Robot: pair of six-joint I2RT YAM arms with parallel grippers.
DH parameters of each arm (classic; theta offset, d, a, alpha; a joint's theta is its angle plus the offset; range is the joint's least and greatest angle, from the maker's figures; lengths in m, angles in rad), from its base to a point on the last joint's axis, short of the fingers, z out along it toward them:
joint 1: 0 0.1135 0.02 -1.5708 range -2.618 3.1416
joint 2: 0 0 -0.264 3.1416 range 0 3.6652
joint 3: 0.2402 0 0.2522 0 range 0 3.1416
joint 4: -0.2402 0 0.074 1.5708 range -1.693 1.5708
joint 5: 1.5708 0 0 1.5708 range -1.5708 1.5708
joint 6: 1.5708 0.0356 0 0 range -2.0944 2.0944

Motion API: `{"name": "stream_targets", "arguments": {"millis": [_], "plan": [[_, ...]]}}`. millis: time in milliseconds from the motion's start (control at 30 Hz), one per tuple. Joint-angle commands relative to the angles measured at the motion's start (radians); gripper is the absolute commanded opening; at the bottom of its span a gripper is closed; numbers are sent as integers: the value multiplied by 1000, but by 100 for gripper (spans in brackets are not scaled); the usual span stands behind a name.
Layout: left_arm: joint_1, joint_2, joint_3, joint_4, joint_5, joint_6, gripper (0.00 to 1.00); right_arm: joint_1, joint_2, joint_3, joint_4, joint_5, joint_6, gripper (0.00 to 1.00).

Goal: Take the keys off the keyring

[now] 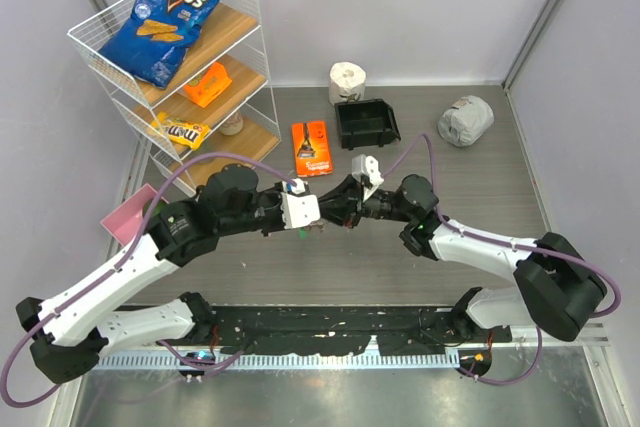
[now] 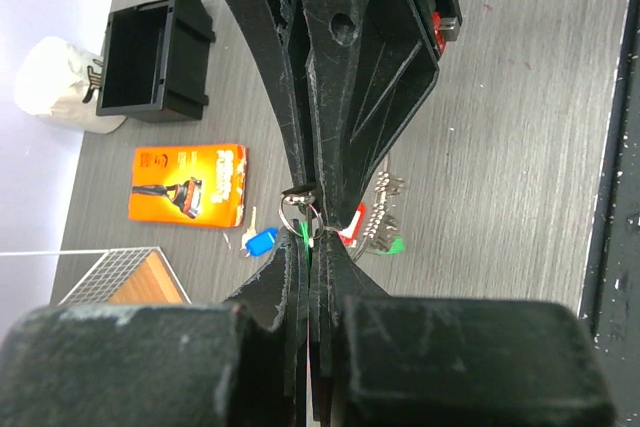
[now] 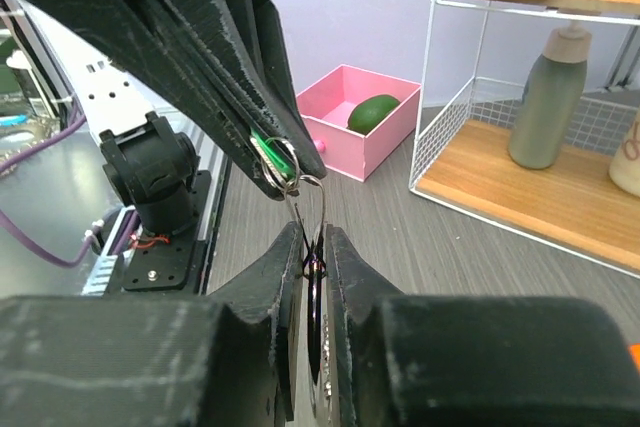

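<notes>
Silver wire, likely stiff, light and slippery, the keyring [image 3: 324, 212] hangs above the worktop [image 3: 410, 242], its rim pinched at opposite edges by left tool [image 3: 285, 172] and right tool [image 3: 312, 247], both clamped tight beside a green-tagged key [image 3: 272, 152].

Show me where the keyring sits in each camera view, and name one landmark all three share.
Top external: the keyring just below picture centre, tiny, barely visible.
Left wrist: the keyring at centre, between dark jaws.
Right wrist: the keyring at centre, pinched by jaws.
Shared landmark: the wire shelf rack, upper left, bottom-left corner, right side respectively.
</notes>
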Motion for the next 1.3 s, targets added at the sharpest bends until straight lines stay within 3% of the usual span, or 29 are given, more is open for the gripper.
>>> {"name": "stream_targets", "arguments": {"millis": [0, 267, 967, 1267], "plan": [[-7, -8, -2, 34, 11, 6, 0, -47, 34, 63, 0, 55, 117, 5], [-20, 24, -10, 24, 8, 26, 0, -83, 57, 121, -65, 66, 230, 5], [-88, 65, -48, -6, 11, 139, 0, -101, 96, 351, -568, 65, 336, 5], [-105, 92, -39, -60, 135, 168, 0, -113, 51, 322, -545, 97, 345, 5]]}}
